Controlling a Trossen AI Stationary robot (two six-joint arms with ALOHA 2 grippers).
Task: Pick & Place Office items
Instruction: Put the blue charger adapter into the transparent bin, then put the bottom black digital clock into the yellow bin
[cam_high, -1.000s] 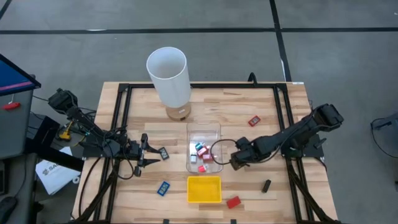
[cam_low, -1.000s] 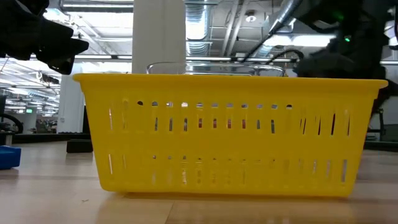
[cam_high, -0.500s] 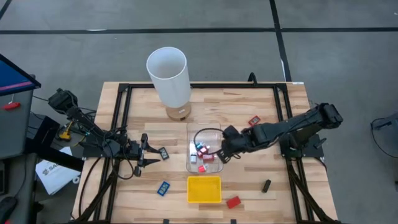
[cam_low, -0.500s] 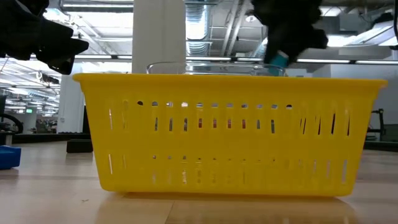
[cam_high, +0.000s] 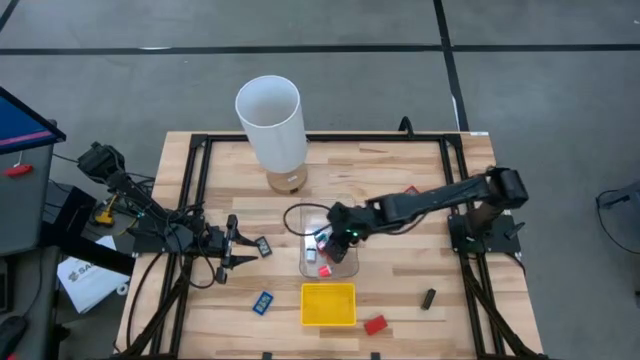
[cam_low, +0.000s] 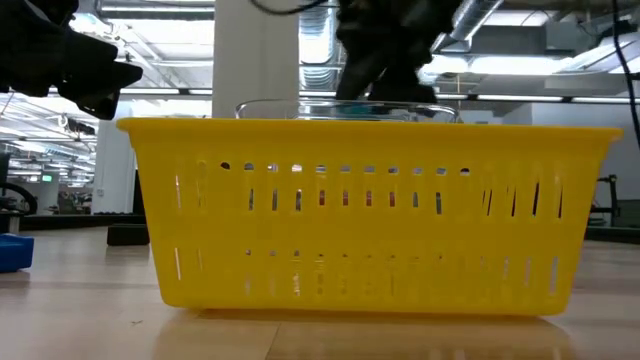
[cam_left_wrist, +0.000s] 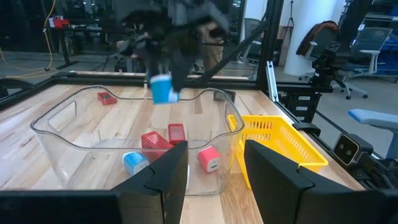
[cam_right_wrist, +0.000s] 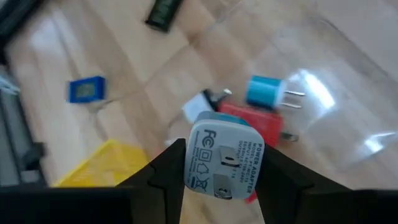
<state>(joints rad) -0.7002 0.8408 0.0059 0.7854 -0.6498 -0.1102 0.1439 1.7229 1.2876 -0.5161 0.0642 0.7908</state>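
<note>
My right gripper hangs above the clear bin, shut on a small blue-and-white plug adapter. In the bin lie a blue plug piece, red pieces and a pink one. At the table's left my left gripper points level toward the bin, open, with nothing between its fingers. Loose on the wood lie a blue piece, a black piece, a red piece and another black one. My right gripper pinches the adapter by two opposite sides between its two fingers. Its printed white face is turned toward the wrist camera. The fingers slant down from the table's right side. The adapter is lifted clear, over the bin's inside.
A yellow slotted tray stands just in front of the bin near the front edge. A tall white cylinder stands at the back, left of the middle. A red piece lies behind my right arm. Black rails frame the table.
My right gripper has carried the adapter from beside the bin's right wall toward the table's left and upward, and now hangs over the bin. Its wrist has rolled and the fingers have tipped on the way. My left arm has kept still.
</note>
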